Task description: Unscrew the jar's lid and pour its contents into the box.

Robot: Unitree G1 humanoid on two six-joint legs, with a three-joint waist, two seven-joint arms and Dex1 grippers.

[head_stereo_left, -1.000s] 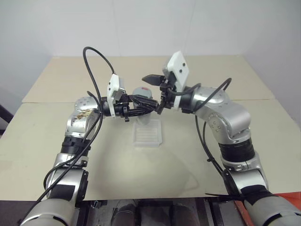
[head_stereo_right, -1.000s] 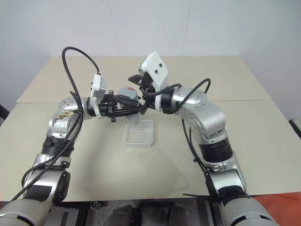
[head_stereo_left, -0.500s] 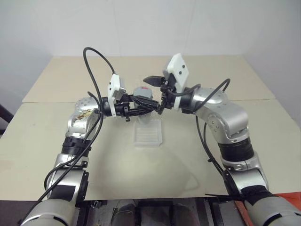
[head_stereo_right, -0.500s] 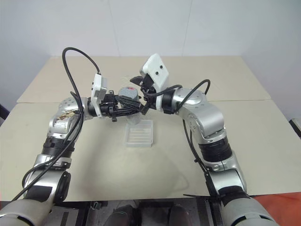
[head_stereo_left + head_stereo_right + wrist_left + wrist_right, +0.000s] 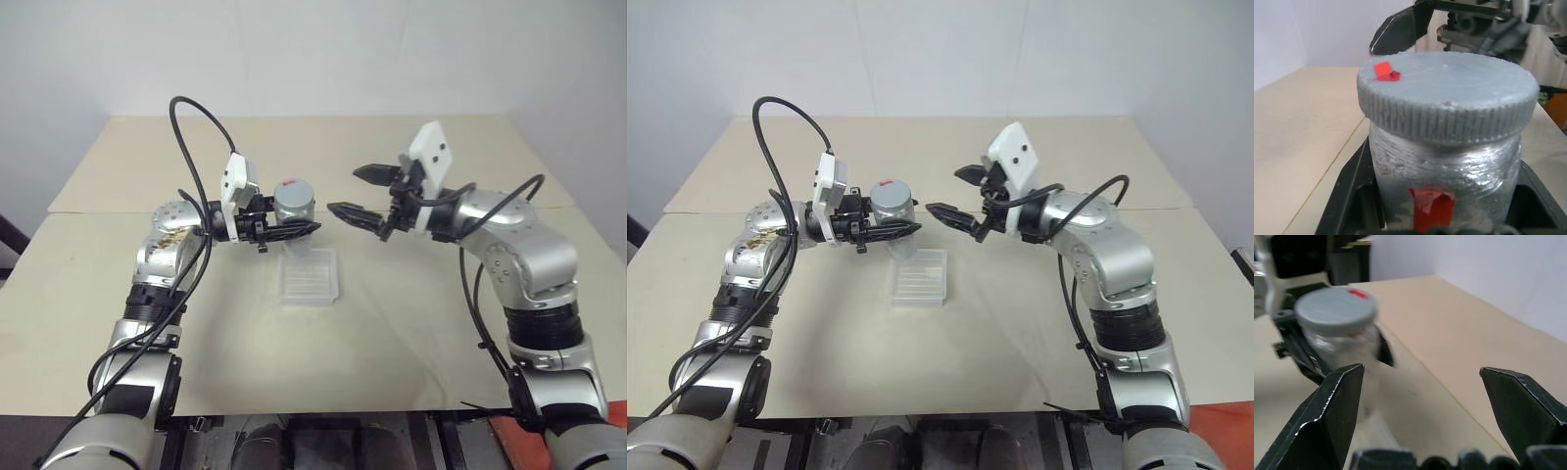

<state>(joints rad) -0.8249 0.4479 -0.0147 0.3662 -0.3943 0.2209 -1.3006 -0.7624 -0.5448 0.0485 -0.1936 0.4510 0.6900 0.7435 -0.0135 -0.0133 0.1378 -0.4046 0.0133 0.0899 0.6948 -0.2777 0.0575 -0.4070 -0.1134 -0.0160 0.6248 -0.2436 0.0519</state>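
The lid (image 5: 1447, 100) was grey with fine ridges on its edge and had a small red mark on top. The jar (image 5: 1447, 183) looked silvery grey with a red patch low on its side. The box (image 5: 309, 277) was clear and colourless, the table (image 5: 392, 333) pale beige, and both hands had black fingers (image 5: 1327, 416).

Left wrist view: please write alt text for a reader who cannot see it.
A jar with its grey lid on, a scrap of red tape on the lid and another on its wrapped body, stands upright between the two black fingers of the left tool. Beyond it, the open right tool hangs over a beige table.
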